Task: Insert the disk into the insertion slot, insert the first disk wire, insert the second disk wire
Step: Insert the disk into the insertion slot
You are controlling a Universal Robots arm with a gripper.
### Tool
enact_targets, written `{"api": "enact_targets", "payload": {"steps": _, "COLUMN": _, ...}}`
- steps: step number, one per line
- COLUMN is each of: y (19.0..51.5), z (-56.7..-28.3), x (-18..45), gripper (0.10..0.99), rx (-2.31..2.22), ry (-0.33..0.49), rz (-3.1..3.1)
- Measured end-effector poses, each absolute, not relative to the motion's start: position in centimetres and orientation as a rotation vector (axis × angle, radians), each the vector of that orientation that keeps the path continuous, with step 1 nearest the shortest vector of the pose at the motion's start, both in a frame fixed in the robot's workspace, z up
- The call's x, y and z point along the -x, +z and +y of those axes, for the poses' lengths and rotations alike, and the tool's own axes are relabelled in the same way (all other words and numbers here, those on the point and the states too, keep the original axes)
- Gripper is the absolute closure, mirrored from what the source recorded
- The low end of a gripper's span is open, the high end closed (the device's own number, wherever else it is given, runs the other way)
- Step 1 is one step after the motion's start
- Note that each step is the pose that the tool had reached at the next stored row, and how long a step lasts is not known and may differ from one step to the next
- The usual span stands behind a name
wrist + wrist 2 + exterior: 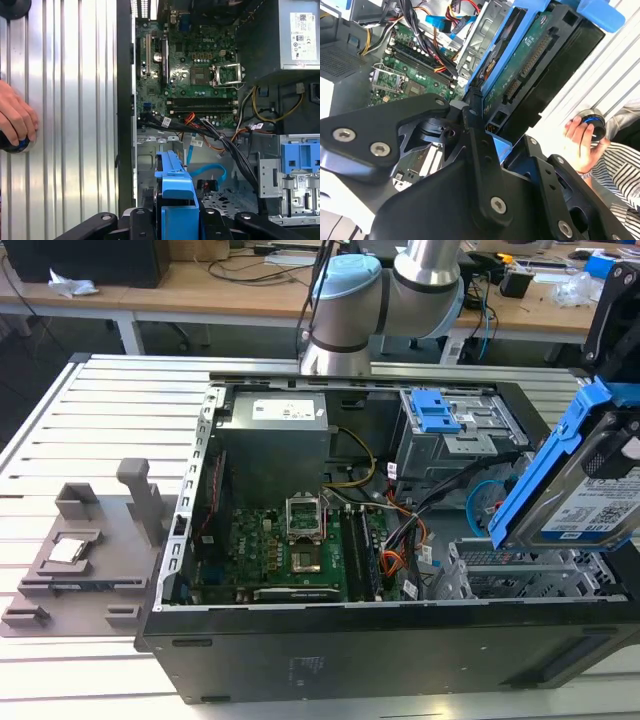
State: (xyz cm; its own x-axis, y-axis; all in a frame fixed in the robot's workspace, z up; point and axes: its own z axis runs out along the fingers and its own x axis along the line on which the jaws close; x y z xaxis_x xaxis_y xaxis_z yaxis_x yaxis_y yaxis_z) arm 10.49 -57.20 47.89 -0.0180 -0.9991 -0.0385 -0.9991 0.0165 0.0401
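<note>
disk (585, 490) in tool (177, 221) above insertion slot (520, 575)

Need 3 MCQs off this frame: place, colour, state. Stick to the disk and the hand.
1. Where is the disk? A) seated in a bay B) lying on the table C) held tilted above the case, at the exterior view's right.
2. Its plastic carrier is: A) blue B) red C) grey.
3. The hand is: A) open, empty B) shut on the disk C) shut on a cable.
Key: 1C, it hangs above the case; 2A, blue frame in all views; 3B, the carrier sits clamped in it in both wrist views.
</note>
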Motion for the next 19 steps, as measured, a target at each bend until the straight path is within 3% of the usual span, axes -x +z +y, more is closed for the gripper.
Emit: {"api": "enact_targets", "payload": {"steps": 19, "y": 46.3, "z": -57.2, "x": -10.5, "gripper": 0.722, "rx": -2.201, "ry": -0.087, "rz": -2.239}}
